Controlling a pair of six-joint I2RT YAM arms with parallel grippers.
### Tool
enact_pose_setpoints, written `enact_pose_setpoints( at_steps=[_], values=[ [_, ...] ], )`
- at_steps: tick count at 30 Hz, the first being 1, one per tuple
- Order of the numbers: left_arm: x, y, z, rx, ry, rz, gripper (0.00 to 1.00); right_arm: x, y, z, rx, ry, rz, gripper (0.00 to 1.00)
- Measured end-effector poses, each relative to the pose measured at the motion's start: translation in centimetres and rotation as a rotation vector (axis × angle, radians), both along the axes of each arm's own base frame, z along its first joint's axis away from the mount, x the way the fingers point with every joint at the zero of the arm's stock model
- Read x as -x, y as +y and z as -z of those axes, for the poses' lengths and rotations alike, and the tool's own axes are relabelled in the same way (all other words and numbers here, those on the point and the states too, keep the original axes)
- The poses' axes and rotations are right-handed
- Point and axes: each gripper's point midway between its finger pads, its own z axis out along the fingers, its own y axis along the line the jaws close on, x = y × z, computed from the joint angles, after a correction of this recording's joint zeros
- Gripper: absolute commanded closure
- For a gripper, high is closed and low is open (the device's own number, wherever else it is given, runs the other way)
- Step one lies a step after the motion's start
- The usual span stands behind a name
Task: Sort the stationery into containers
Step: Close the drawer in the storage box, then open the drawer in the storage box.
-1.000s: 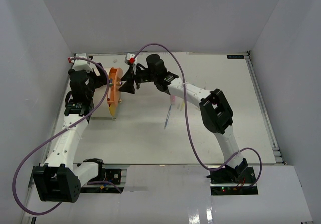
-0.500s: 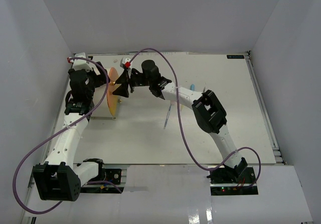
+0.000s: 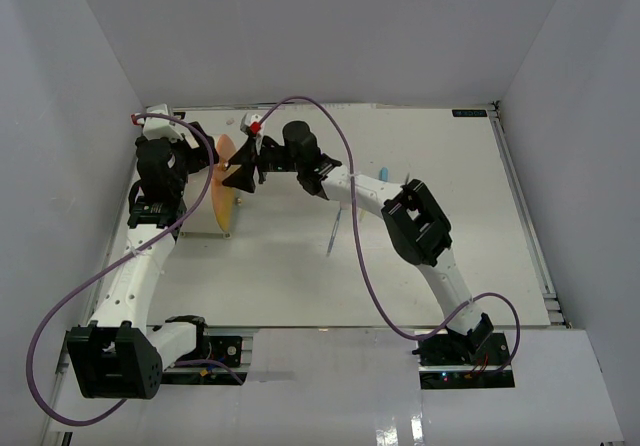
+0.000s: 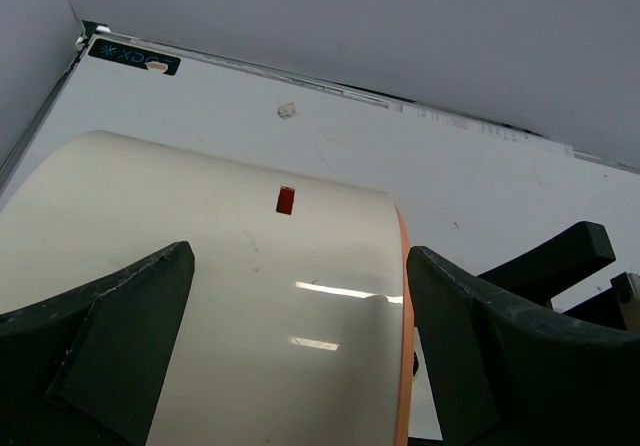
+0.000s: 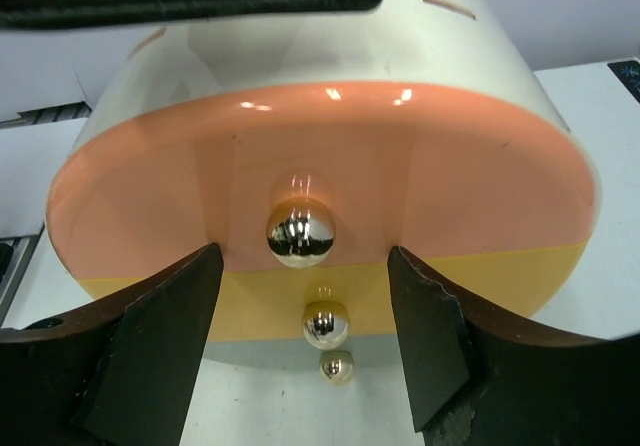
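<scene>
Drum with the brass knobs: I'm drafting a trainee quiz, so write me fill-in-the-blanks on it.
The drum shows ___ brass knobs in a line on its face. The right gripper is ___, the top knob between its fingers. The left gripper is over the drum's ___ body. Below the orange, the face's lower band is ___.
Missing: three; open; cream; yellow.

Glossy, seemingly plastic drum (image 4: pixel 250 296); mirror-polished metal knobs (image 5: pixel 300 233).

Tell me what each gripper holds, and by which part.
Right gripper is open around the top brass knob, holding nothing. Left gripper is open over the cream drum's body, holding nothing.
</scene>
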Motion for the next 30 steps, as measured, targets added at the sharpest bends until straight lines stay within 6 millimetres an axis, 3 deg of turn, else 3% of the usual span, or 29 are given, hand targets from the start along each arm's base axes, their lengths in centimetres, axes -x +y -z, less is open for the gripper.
enact_pose_setpoints(
  at_steps=[12,20,30],
  values=[
    [0.0,-0.1,0.0,0.009,-0.001,0.007,0.02,0.4,-2.2,4.8,0.086,0.077,0.043,0.27],
    [0.0,-0.1,0.0,0.009,-0.001,0.009,0.02,-0.4,-2.6,4.6,0.079,0.072,0.054,0.29],
    [0.0,-0.1,0.0,0.010,-0.001,0.011,0.02,-0.9,-1.4,4.4,0.057,0.059,0.025,0.31]
  ],
)
